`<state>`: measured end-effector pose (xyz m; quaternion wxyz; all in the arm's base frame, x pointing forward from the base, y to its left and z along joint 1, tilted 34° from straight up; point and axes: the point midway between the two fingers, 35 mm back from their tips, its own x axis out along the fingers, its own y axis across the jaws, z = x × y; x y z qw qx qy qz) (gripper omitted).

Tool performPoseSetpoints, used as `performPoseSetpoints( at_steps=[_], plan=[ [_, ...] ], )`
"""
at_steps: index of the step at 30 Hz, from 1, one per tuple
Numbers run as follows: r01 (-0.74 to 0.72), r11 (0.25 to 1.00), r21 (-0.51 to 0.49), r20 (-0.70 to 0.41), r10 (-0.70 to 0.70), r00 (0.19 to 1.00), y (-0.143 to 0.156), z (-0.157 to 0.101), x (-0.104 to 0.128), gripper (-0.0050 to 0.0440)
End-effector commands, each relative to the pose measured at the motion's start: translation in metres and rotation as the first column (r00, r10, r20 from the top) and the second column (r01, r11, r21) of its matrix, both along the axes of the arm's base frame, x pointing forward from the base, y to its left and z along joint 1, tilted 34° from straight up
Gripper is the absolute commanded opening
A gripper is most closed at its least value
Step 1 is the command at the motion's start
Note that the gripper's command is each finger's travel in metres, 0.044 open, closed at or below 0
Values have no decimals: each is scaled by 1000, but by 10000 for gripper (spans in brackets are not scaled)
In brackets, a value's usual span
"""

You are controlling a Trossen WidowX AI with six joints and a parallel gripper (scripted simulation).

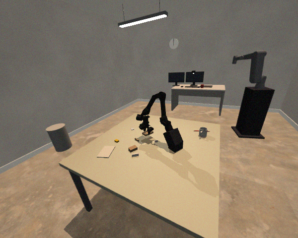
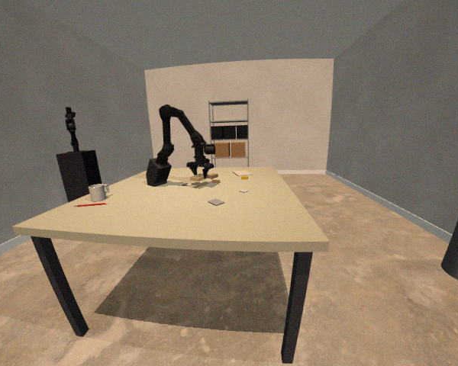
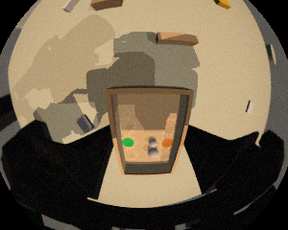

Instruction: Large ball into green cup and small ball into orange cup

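My gripper (image 1: 146, 130) (image 2: 200, 175) (image 3: 148, 126) is shut on the wooden puzzle (image 1: 147, 133) (image 2: 196, 178) (image 3: 150, 91), one finger on each long side, and holds it above the table. In the wrist view the green cup's marker (image 3: 128, 142) is on the left and the orange cup's marker (image 3: 167, 143) on the right. Both grey balls lie between the two markers. The small ball (image 3: 153, 142) is level with them, and the large ball (image 3: 153, 152) is just below it, nearer the puzzle's bottom wall. The cup walls are faint. The puzzle's exact tilt is hard to judge.
A wooden piece (image 3: 178, 38) (image 1: 136, 139) and a small dark block (image 3: 85, 123) (image 1: 156, 141) lie near the puzzle's shadow. A wooden block (image 1: 132, 148), a yellow block (image 1: 116, 141) and a notepad (image 1: 106, 151) lie farther off. A mug (image 1: 202, 132) (image 2: 98, 192) stands beyond the arm's base.
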<state>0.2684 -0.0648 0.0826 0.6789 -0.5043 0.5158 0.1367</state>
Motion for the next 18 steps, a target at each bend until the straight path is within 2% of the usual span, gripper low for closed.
performPoseSetpoints(
  at_steps=[1,9,18],
  plan=[
    [-3,1000,1,0,3,1000,0,1,1,0],
    [-3,1000,-22,32,4,999,1,0,0,0],
    [4,1000,-29,21,-4,1000,1,0,1,0]
  ],
)
